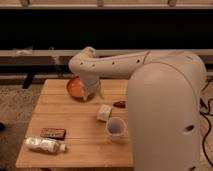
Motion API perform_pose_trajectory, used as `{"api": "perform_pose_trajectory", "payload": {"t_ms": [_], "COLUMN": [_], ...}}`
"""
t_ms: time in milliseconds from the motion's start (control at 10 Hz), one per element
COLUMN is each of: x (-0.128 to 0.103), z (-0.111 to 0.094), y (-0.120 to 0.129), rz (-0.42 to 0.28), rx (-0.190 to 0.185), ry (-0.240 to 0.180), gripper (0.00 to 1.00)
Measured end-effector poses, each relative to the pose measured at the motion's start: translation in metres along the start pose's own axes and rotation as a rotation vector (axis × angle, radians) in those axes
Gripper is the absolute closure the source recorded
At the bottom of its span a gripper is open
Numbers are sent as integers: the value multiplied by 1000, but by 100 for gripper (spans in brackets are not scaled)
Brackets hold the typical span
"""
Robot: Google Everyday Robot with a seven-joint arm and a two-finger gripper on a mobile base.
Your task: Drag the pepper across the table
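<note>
We find the gripper (93,94), spread apart, at the bowl (75,88) near the tabletop's (75,120) far edge. Bowl and cup (115,126) contents: indeterminate. Packet (53,133) label: unreadable.

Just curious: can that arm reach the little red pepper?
Probably yes. The gripper hangs by the orange bowl, jaws open, and bare table lies between it and the pepper.

Lighting: dim, warm, overhead; light wooden plank bench (75,127) evenly lit, background near black. Mild sheen along white robot arm (117,62). Focus: soft throughout, fine detail lost; claw (93,95), well above bench's far side, smeared at edges
</note>
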Motion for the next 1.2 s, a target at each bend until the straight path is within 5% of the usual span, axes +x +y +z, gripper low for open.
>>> {"api": "perform_pose_trajectory", "payload": {"t_ms": [300, 600, 900, 1200], "x": [-39, -49, -48, -54], "z": [22, 48, 71, 88], "y": [-46, -95, -121, -152], "rz": [159, 424, 533, 718], "rx": [23, 48, 54, 45], "ry": [-32, -64, -40, 10], "gripper": [35, 35, 35, 35]}}
